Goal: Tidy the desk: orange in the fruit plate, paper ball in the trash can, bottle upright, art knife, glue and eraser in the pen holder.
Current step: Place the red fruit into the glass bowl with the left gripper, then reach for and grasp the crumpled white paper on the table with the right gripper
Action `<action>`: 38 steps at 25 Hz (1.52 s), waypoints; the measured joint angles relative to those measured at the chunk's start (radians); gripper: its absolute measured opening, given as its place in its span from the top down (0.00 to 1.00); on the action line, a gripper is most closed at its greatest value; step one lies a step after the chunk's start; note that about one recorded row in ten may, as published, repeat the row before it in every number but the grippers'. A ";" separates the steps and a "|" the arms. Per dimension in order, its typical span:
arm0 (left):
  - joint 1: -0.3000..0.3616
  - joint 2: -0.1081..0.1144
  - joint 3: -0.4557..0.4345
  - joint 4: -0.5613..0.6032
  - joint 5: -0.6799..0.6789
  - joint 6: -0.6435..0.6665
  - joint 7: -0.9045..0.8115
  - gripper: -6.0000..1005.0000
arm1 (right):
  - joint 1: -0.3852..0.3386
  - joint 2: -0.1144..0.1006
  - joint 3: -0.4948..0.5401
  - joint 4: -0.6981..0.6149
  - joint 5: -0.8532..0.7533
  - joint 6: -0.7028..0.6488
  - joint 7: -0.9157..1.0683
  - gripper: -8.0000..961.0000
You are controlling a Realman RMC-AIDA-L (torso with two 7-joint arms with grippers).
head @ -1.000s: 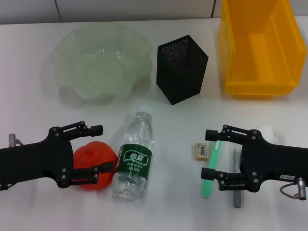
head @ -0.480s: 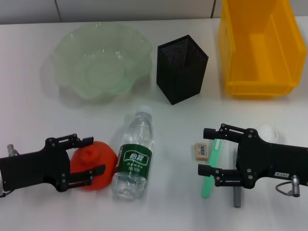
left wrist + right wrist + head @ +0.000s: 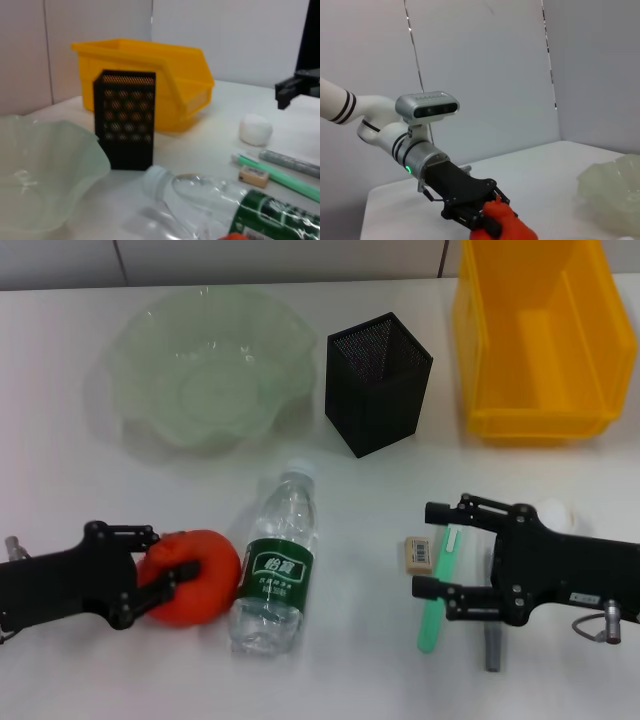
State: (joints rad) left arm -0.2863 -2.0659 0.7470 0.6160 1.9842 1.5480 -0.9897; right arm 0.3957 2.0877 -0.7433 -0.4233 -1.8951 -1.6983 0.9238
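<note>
Orange, red-orange, round, claw-gripped

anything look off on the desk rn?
The bottle lies on its side, cap toward the pen holder. The left tool is shut on the orange. Nothing spilled or broken.

Fruit plate: translucent pale-green glass, glossy, wavy rim. Pen holder: black metal mesh, matt. Trash can: smooth yellow plastic, slight sheen. Bottle: clear, glossy plastic, dark green label. Orange: red-orange skin, faintly shiny. Both grippers, left and right: matt black. Table: smooth, white.
</note>
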 joint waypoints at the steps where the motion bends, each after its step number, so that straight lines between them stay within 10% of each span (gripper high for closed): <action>1: 0.001 0.000 -0.025 0.006 -0.008 0.018 0.001 0.47 | -0.002 0.000 0.002 0.000 0.021 0.000 0.000 0.13; 10: -0.068 0.008 -0.210 0.039 -0.127 0.092 0.003 0.75 | -0.049 -0.001 -0.003 0.000 0.220 -0.032 -0.022 0.13; 21: -0.318 -0.005 -0.231 -0.168 -0.316 -0.435 0.057 0.81 | -0.053 -0.002 0.007 0.016 0.234 -0.029 -0.017 0.13; 31: -0.347 -0.005 -0.218 -0.219 -0.318 -0.409 0.075 0.53 | -0.052 -0.006 0.055 -0.020 0.233 -0.031 0.126 0.13; 38: -0.174 0.003 -0.098 -0.083 -0.312 -0.125 0.019 0.21 | -0.086 -0.001 -0.024 -0.615 0.053 -0.009 0.782 0.13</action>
State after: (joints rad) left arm -0.4601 -2.0633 0.6488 0.5325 1.6725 1.4233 -0.9712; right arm 0.3096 2.0866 -0.7677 -1.0382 -1.8418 -1.7077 1.7062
